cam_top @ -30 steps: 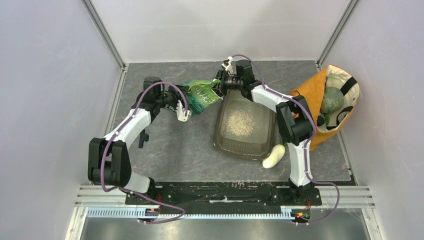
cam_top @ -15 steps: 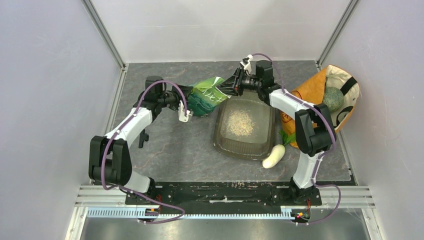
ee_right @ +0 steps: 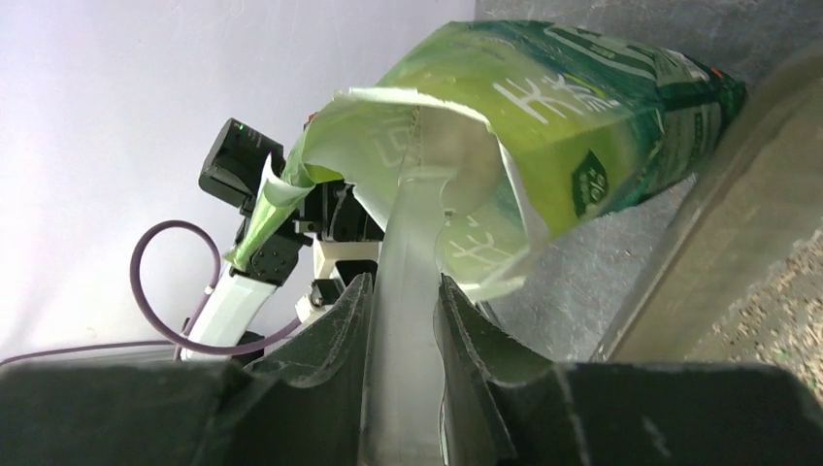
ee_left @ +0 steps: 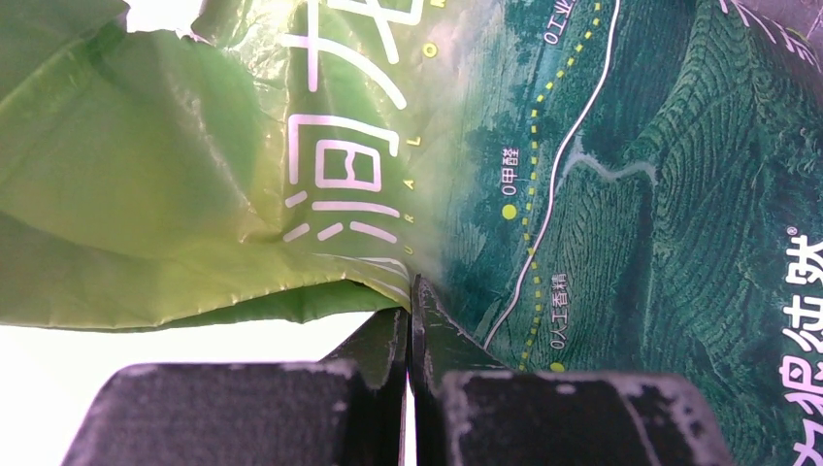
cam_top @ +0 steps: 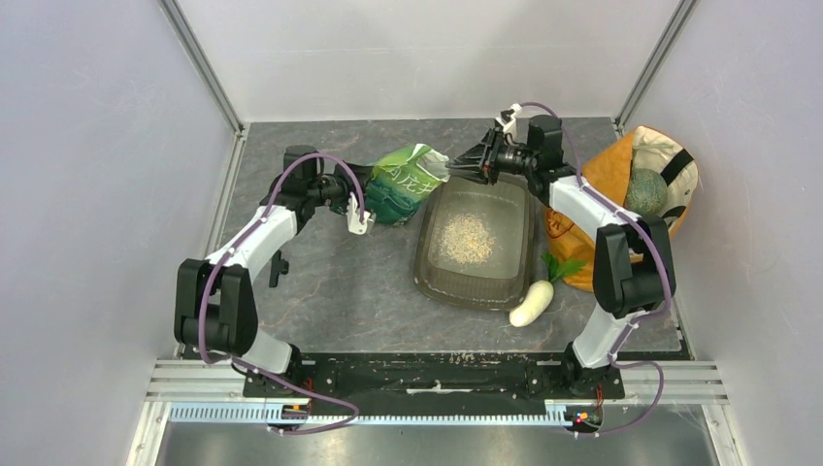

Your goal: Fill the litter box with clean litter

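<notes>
The smoky grey-brown litter box [cam_top: 429, 262] lies at mid-table with a small heap of pale clean litter [cam_top: 464, 236] in it. Its rim [ee_right: 694, 243] and some granules [ee_right: 772, 311] show in the right wrist view. A green printed bag [cam_top: 403, 180] stands just left of the box's far corner, mouth open toward the right. My left gripper [cam_top: 369, 197] is shut on the bag's side near its mouth, fingers pressed together [ee_left: 412, 296]. My right gripper [cam_top: 464, 167] is shut on a pale translucent strip [ee_right: 403, 243] that reaches into the bag's mouth [ee_right: 456, 165].
An orange-and-cream fabric bag [cam_top: 592, 175] with a green melon [cam_top: 643, 194] stands at the right edge. A white oval vegetable [cam_top: 532, 303] lies by the box's near right corner. Grey walls enclose the table on three sides.
My right gripper has drawn back to the right, away from the bag. The bag's mouth has risen and opened more. The left gripper stays on the bag.
</notes>
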Available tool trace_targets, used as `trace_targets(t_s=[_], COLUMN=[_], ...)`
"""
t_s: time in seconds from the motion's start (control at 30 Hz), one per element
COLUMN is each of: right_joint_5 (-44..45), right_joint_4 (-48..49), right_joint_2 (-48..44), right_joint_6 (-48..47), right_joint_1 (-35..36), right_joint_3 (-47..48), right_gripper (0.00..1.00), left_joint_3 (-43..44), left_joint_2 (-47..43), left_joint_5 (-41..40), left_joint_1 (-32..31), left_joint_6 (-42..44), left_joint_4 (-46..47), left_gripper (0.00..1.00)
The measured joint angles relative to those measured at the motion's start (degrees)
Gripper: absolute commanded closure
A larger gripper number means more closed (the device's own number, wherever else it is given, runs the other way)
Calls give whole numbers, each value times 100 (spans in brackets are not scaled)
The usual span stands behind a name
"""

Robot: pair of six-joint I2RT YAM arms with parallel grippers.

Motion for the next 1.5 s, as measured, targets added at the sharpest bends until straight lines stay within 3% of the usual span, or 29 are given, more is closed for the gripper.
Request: trace_targets(t_s=[1.27,1.5], right_joint_5=[-1464,-1687], right_joint_4=[-422,-1220], right_joint_2=[-1792,-2166], right_joint_6=[-223,-691], right_joint_1=[-2059,-2588], right_joint_3=[-1572,-1615], right_gripper=[100,100], left_joint_3=[251,262], left_joint_2=[334,337], left_joint_5=[33,-2], left_joint_1=[-48,-50], left_joint_6=[74,109], left_joint_4=[26,-4], left_gripper=[98,98])
